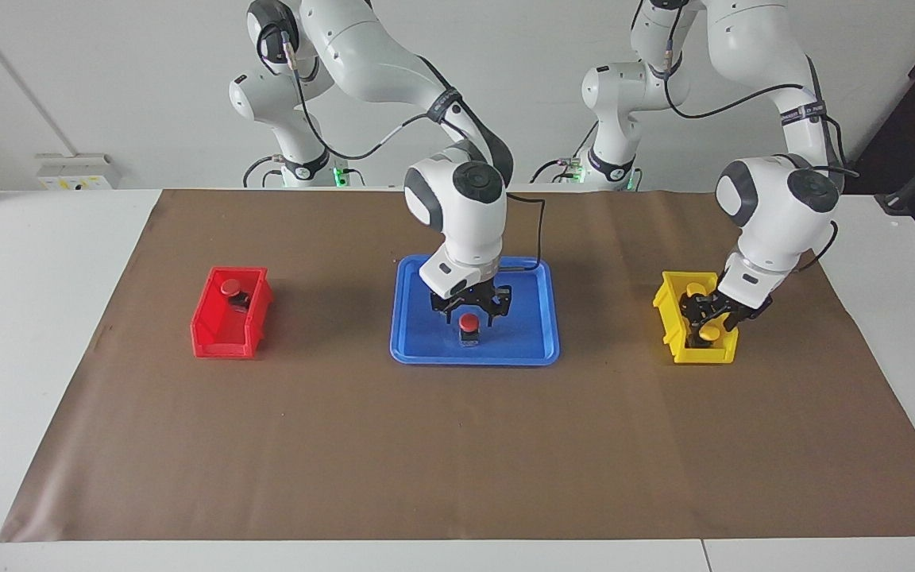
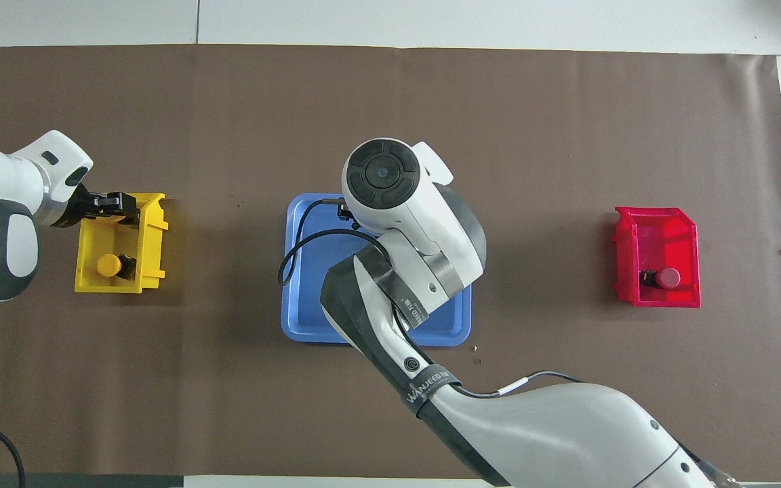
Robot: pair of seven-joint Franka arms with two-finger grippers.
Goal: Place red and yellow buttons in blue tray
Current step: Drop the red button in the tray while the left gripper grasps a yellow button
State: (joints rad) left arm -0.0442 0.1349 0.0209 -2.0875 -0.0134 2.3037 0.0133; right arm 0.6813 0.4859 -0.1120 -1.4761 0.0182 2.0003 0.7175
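The blue tray (image 1: 523,343) lies mid-table; it also shows in the overhead view (image 2: 304,305). A red button (image 1: 469,323) stands in it. My right gripper (image 1: 470,308) is open just above that button, fingers to either side of the cap; in the overhead view its own wrist hides both. A second red button (image 1: 229,287) (image 2: 668,276) lies in the red bin (image 1: 211,334). My left gripper (image 1: 710,318) (image 2: 116,202) is down in the yellow bin (image 1: 668,314) at a yellow button (image 1: 710,334). Another yellow button (image 1: 696,287) (image 2: 107,264) lies in the bin, nearer the robots.
The red bin (image 2: 658,224) stands toward the right arm's end of the brown mat and the yellow bin (image 2: 153,237) toward the left arm's end. A black cable (image 2: 295,247) loops over the tray from the right wrist.
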